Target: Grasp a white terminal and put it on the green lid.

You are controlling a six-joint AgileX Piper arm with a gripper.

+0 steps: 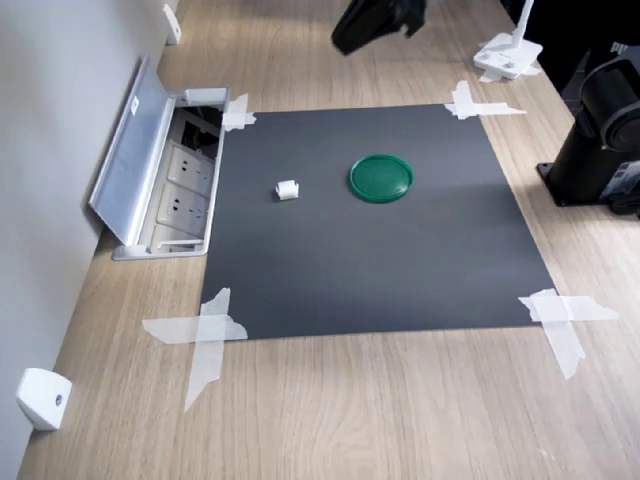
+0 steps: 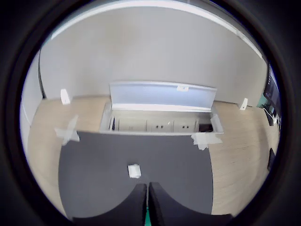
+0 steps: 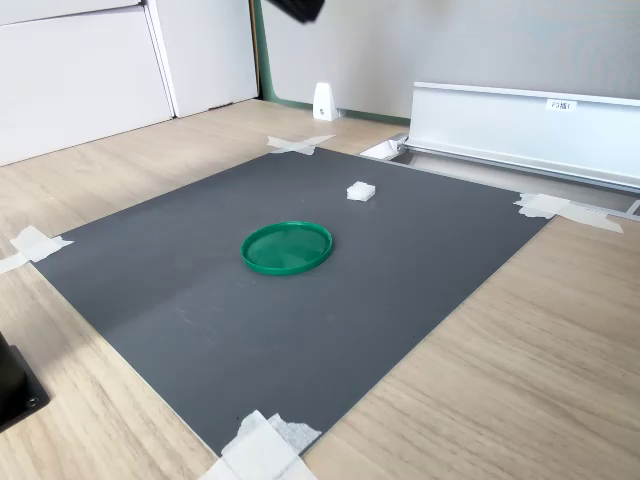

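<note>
1. We see a wooden table (image 1: 400, 400) with pale grain, and on it a dark grey mat (image 1: 380, 260) fastened at its corners with crossed strips of white tape (image 1: 205, 335).
2. The white terminal (image 1: 287, 190) lies on the mat, apart from the green lid (image 1: 381, 177); in the first exterior view it sits to the lid's left, with bare mat between them.
3. In the second exterior view the terminal (image 3: 361, 191) lies beyond the lid (image 3: 287, 247), nearer the wall.
4. The lid lies flat on the mat with nothing on it.
5. An open socket box (image 1: 170, 190) is let into the table at the mat's edge, its grey flap raised against a plain light wall (image 1: 50, 150).
6. Small white wedge pieces (image 1: 43, 398) stand where table meets wall.
7. The gripper (image 2: 148, 207) hangs high above the mat; in the wrist view we see its two dark fingers (image 2: 127, 207) side by side with only a thin slit between, nothing held, and the terminal (image 2: 134, 170) below and ahead of them.
8. A black arm base (image 1: 600, 130) stands at the first exterior view's right edge.
</note>
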